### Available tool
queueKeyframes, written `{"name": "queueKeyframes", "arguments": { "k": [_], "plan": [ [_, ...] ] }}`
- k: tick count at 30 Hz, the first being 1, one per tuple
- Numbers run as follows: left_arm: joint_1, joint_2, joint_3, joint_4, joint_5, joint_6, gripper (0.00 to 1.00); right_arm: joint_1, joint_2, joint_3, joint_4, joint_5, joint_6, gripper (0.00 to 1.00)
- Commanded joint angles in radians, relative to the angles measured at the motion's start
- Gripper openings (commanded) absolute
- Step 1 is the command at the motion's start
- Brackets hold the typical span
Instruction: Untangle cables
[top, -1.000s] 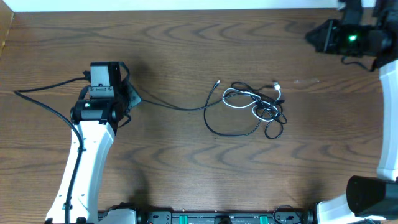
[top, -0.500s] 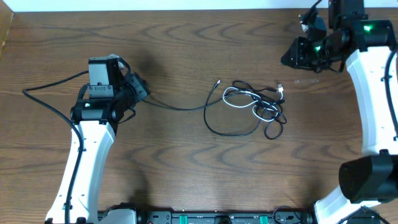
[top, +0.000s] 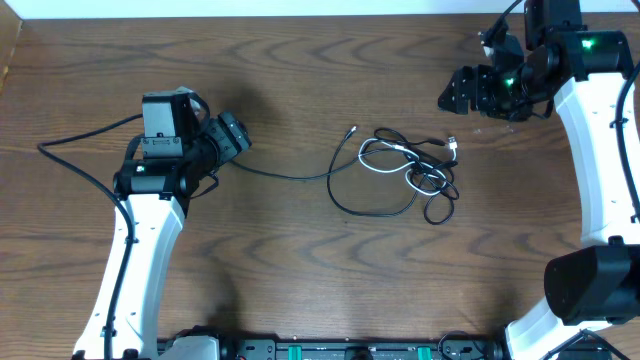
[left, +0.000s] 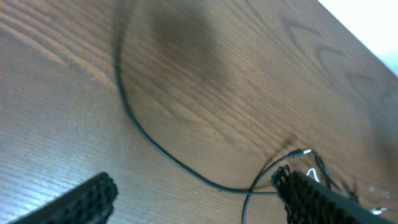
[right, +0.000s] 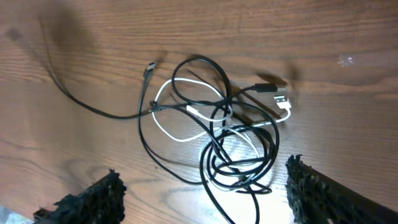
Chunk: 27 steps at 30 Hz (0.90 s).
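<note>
Brown wood-grain tabletop lies under both my arms. On it the cables sit in one loose knot: several black loops cross over each other, with a short white cord threaded through them. Its white plug lies at the knot's edge, just beside a black one.

The knot lies ahead of my right gripper, apart from it. In the right wrist view it shows between my two spread fingers. Those jaws stand wide apart and hold nothing.

A small plug end pokes out of the knot on the side nearer my left jaws. One long black strand leaves the knot and runs across the wood to my left gripper; I cannot tell where it ends. In the left wrist view it curves over the wood ahead of that gripper. My left jaws are also spread wide and empty, well apart from the knot, which lies beyond them.
</note>
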Motion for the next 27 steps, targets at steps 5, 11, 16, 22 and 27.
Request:
{"name": "queueKeyframes", "arguments": {
  "k": [5,11,16,22,27],
  "plan": [
    [0.004,0.004,0.015,-0.015,0.011,0.009,0.89,0.013,0.000,-0.004,-0.005,0.012,-0.011,0.84],
    [0.003,0.005,0.015,-0.019,0.011,0.028,0.90,0.014,0.000,-0.003,-0.008,0.023,-0.014,0.94],
    [0.003,0.004,0.016,-0.017,0.013,0.033,0.92,0.014,0.000,-0.004,-0.025,0.024,-0.014,0.96],
    [0.003,-0.002,0.039,-0.011,0.050,0.082,0.93,0.016,0.000,-0.003,-0.027,0.024,-0.015,0.97],
    [0.003,-0.019,0.077,-0.026,0.068,0.107,0.94,0.017,0.000,-0.004,-0.028,0.024,-0.015,0.97]
  ]
}}
